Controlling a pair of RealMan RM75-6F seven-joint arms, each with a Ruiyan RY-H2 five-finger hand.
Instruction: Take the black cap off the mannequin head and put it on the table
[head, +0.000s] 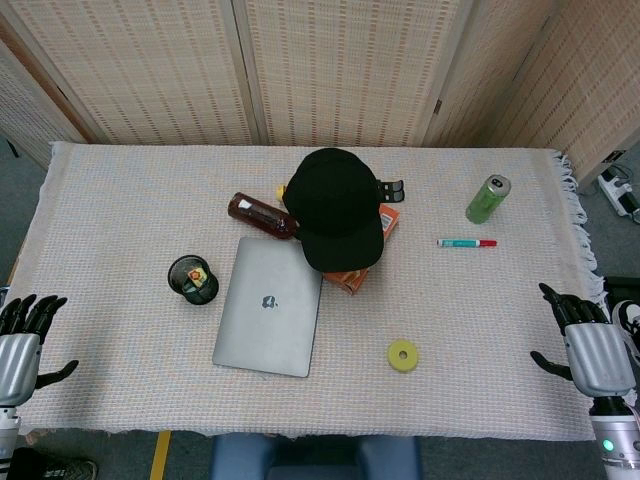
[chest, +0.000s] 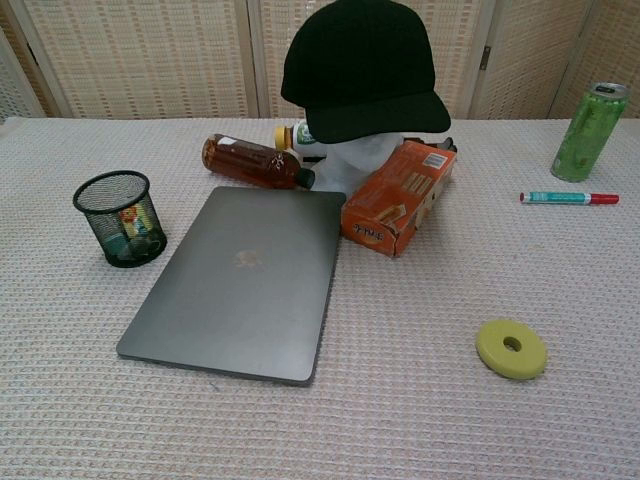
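The black cap (head: 335, 205) sits on the white mannequin head (chest: 372, 157) at the middle back of the table, brim toward me; in the chest view the black cap (chest: 358, 68) covers most of the head. My left hand (head: 22, 345) hangs at the table's near left edge, fingers spread, holding nothing. My right hand (head: 592, 350) is at the near right edge, also open and empty. Both hands are far from the cap and appear only in the head view.
A closed grey laptop (head: 268, 305) lies in front of the cap. Around it are a brown bottle (head: 262, 215), an orange box (chest: 398, 198), a mesh pen cup (head: 193, 279), a yellow tape roll (head: 403, 355), a marker (head: 466, 243) and a green can (head: 487, 199).
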